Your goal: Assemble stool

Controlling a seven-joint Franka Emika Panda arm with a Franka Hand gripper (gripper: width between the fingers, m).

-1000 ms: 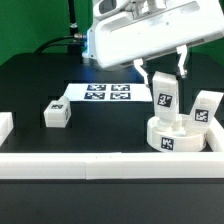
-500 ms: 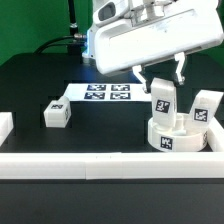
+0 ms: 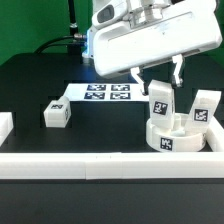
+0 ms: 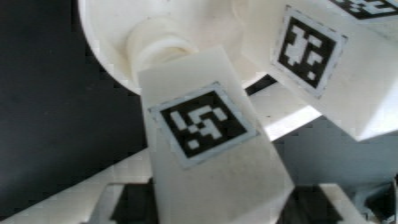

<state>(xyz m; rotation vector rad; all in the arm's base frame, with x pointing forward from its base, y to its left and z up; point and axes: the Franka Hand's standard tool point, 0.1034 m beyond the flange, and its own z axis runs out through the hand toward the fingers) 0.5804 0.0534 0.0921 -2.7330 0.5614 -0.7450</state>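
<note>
Stool seat, a round thick white plastic disc [image 3: 196, 140], sits at the near edge on the exterior view's right of the black table [image 3: 30, 85], just behind the long white border rail [image 3: 90, 162]. Two short blocky white tagged legs stand in it: first leg [image 3: 161, 103] under the arm, second leg [image 3: 206, 108] further right.

Change over the last second: gripper [image 3: 160, 72] has moved down with the first leg. Its fingers are now closed on the leg's top and hold it. First leg sits lower than before and leans slightly; judged still held while being lowered toward its socket, full seating not confirmed.

Third leg [image 3: 56, 113] lies loose, well apart to the left, near the marker board [image 3: 105, 94]. Judgement: it is the remaining part to fetch
</note>
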